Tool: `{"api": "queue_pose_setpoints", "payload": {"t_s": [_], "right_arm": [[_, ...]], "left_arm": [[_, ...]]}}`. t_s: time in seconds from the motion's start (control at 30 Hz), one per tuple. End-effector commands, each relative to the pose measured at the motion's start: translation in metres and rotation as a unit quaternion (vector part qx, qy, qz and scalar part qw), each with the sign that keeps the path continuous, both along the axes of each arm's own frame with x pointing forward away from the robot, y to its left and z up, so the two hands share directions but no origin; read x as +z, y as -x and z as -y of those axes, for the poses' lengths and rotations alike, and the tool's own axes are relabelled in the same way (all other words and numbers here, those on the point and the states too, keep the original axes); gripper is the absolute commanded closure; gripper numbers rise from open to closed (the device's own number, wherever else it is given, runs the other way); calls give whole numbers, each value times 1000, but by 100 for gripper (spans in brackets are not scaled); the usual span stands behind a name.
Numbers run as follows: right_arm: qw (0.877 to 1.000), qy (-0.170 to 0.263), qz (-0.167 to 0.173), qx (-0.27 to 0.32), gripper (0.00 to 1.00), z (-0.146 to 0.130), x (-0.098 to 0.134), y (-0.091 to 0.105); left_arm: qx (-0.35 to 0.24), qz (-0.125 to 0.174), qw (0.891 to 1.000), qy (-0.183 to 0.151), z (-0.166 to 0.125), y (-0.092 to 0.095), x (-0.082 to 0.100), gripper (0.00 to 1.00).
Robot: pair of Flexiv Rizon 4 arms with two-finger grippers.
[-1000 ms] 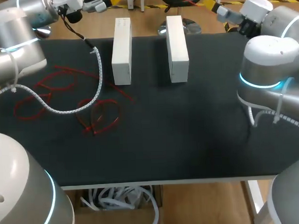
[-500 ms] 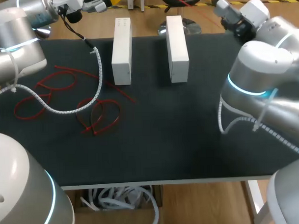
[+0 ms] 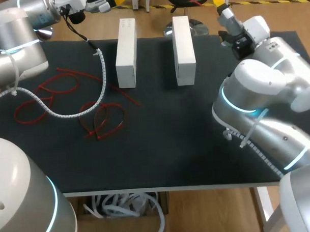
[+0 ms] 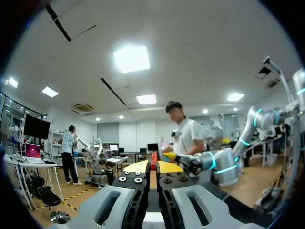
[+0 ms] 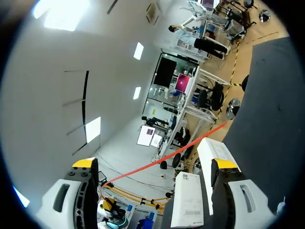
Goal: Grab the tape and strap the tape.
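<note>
Beyond the far edge of the desk [image 3: 186, 145], my left hand [image 4: 153, 167] pinches a red tie [image 4: 154, 157], while my right hand [image 5: 155, 163] gapes wide near the far right corner.

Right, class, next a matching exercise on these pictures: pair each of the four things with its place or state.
Things
1. white blocks
2. red ties
3. right pincer
4. left pincer

Places or states
A. open, fingers wide apart, holding nothing
B. lying loose in loops on the left part of the table
C. standing side by side near the table's far edge
D. closed on a red strip

Pairs: 1-C, 2-B, 3-A, 4-D
</note>
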State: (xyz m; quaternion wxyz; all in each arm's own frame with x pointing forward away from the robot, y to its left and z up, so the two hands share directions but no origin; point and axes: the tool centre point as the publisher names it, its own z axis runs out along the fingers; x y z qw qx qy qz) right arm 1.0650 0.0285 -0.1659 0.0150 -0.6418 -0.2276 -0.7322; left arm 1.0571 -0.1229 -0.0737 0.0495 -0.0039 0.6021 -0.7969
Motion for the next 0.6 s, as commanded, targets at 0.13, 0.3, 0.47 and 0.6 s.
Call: {"api": "queue_pose_setpoints", "payload": {"t_s": [0.13, 0.3, 0.47, 0.6], "right_arm": [[995, -47, 66, -63, 0, -5, -6, -8], [990, -82, 82, -77, 0, -2, -10, -11], [987, -120, 97, -36, 0, -8, -13, -10], [986, -133, 105, 5, 0, -15, -12, -12]], "left_arm": [[0, 1, 1000, 1, 0, 0, -1, 100], [0, 1, 1000, 1, 0, 0, -1, 100], [0, 1, 1000, 1, 0, 0, -1, 100], [0, 1, 1000, 1, 0, 0, -1, 100]]}}
